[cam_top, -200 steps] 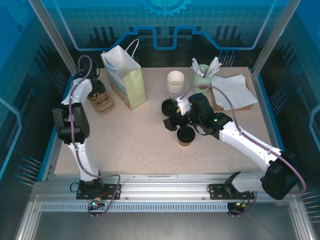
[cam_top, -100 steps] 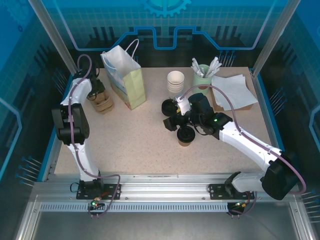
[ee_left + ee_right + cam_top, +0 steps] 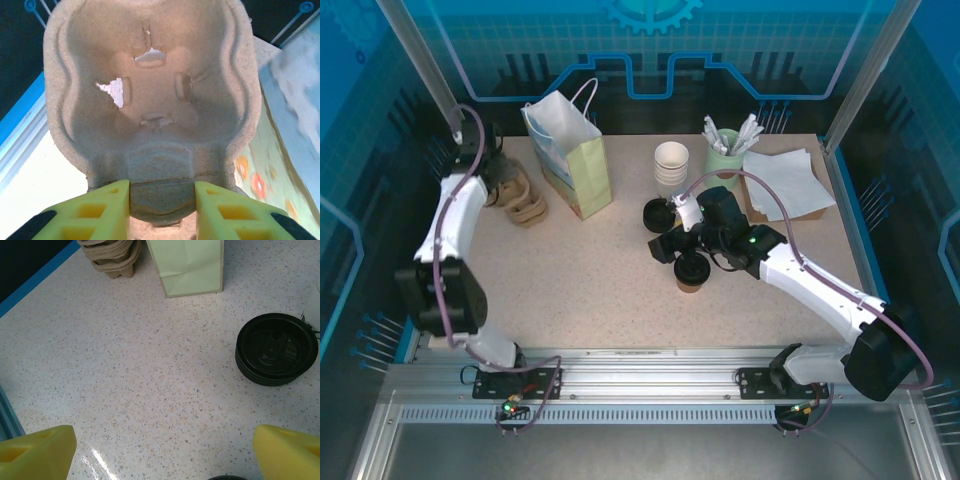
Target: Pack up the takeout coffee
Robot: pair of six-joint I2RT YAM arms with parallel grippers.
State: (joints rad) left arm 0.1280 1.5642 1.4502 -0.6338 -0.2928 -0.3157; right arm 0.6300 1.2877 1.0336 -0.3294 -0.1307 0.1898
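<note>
left arm has swung, its elbow now out over the left edge and its wrist drawn toward the far-left corner. nearest, the brown paper coffee cup with a round black lid (image 3: 692, 272) stands mid-tabletop (image 3: 580, 290), unpacked. right fingers (image 3: 37, 452) hover spread wide by it. beyond sit a stack of black plastic lids (image 3: 276, 349) and stacked white paper cups (image 3: 671, 165). far left, the pale green paper bag (image 3: 582, 175) stands upright. left fingers (image 3: 95, 210) pinch a moulded brown pulp cup carrier (image 3: 150, 100).

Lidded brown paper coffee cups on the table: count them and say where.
1. The brown paper cup with a round black lid stands near the table's middle, beside the right arm; another could hide under it.
</note>
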